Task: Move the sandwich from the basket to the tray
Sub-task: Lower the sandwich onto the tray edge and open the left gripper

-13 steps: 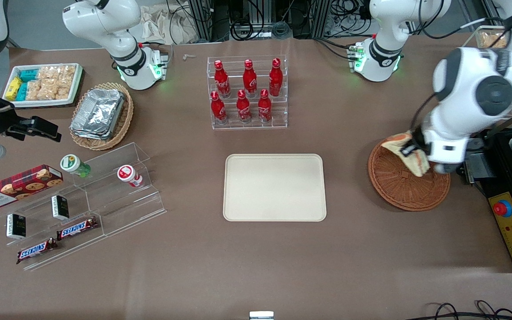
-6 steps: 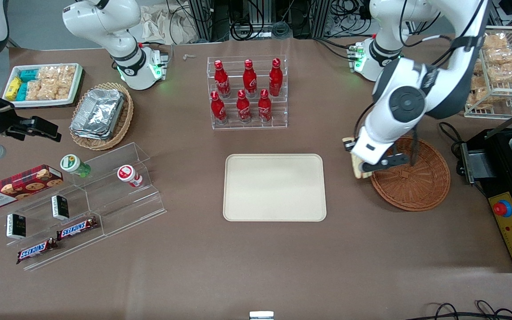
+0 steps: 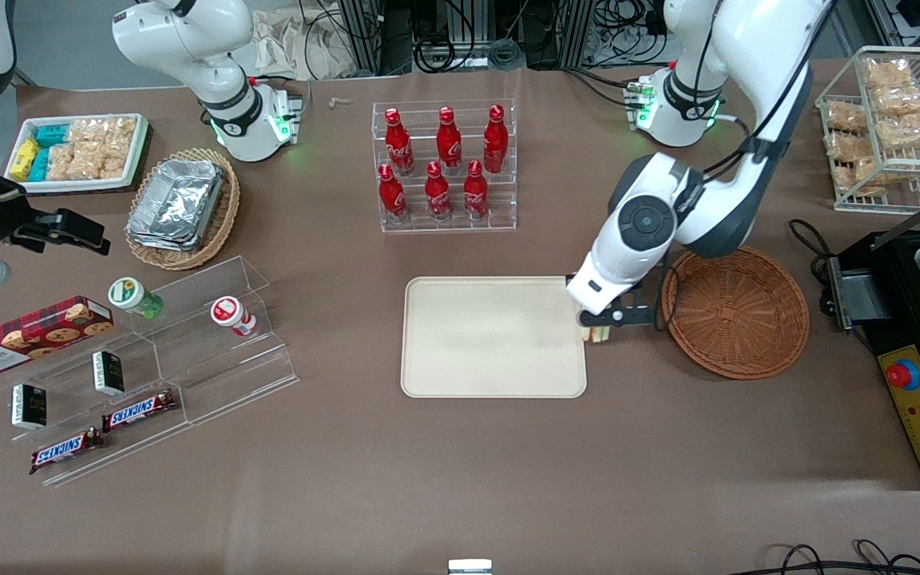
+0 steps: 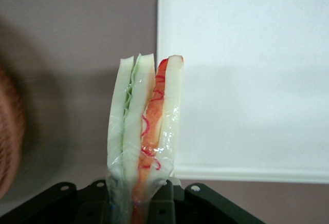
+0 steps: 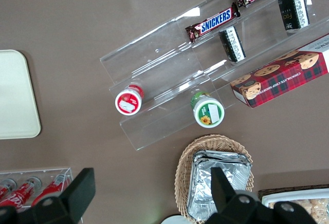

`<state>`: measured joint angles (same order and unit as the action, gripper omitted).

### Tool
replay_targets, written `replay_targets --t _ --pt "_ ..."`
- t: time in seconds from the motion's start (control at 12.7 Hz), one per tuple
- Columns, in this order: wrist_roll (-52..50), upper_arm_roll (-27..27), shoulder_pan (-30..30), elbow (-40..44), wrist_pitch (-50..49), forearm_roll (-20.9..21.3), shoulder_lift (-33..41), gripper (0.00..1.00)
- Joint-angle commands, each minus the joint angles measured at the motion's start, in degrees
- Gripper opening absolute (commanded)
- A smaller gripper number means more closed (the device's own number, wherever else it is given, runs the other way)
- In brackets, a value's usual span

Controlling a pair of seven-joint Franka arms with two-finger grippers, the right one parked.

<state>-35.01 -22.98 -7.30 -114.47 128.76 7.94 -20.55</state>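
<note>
The gripper (image 3: pixel 597 326) hung over the worktop's middle, between the tray (image 3: pixel 493 337) and the basket (image 3: pixel 735 311), at the tray's edge. It was clenched on the wrapped sandwich (image 4: pixel 146 131), which stood on edge between its fingers (image 4: pixel 164 196), clear of the basket.

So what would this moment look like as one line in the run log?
stage: carry | gripper: shut on sandwich, at tray edge nearest basket | basket: empty | tray: bare | next: probably lower, release
</note>
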Motion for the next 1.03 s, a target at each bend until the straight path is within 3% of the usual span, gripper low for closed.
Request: replay_targets --t 0.0,0.63,0.71,0.79,0.87,0.95 --pt "-3.91 -0.14 -0.86 2.49 4.81 5.66 -5.54 0.0" --pt "-5.24 -0.05 -2.63 8.47 5.18 9.72 -13.29 0.0" --pt "-5.24 -0.05 -2.63 8.64 5.18 10.69 -13.99 0.17" --pt "-5.24 -0.05 -2.54 8.65 5.27 12.35 -14.34 0.64" --pt "-5.33 -0.05 -2.63 9.08 5.18 13.06 -14.87 0.93" --pt "-5.33 -0.05 -2.72 9.87 4.92 13.07 -15.14 0.99"
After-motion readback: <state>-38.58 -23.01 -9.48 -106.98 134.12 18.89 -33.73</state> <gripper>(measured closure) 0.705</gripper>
